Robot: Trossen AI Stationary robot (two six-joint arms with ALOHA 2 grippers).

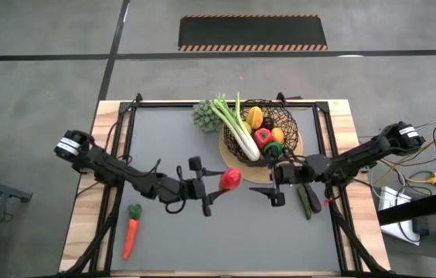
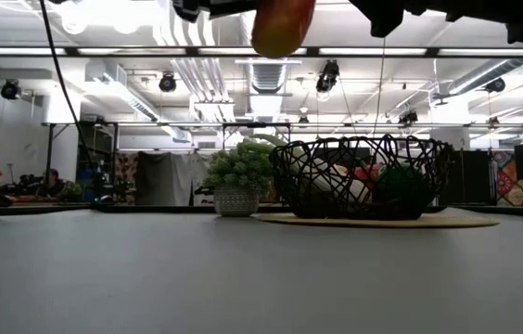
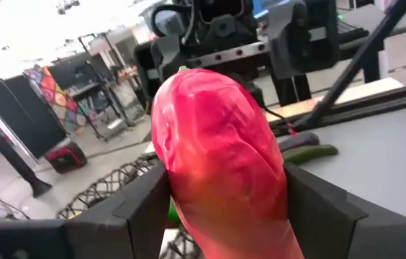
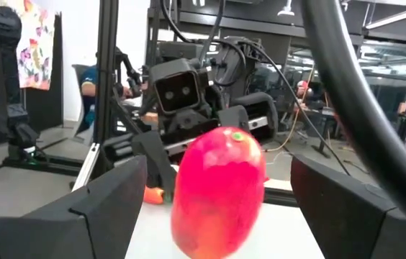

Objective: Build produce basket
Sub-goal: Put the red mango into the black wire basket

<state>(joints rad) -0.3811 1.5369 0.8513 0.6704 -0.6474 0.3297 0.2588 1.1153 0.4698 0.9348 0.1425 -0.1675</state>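
The left gripper (image 1: 216, 185) clamps a red fruit (image 1: 230, 179) held in the air over the middle of the desk (image 1: 164, 139), facing the right gripper (image 1: 274, 184), whose jaws stand wide and empty. The basket (image 1: 284, 116) sits by the far edge; a handover needs the right jaws centred on the fruit before the left lets go.

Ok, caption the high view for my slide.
Left gripper holds a red fruit out toward the open right gripper.

Below me lies a grey table top (image 1: 202, 239) framed in pale wood. A flat tan mat (image 1: 237, 171) sits toward its far side, a small potted green plant (image 1: 202, 116) just beside it. A black striped-edged floor mat (image 1: 253, 32) lies beyond.
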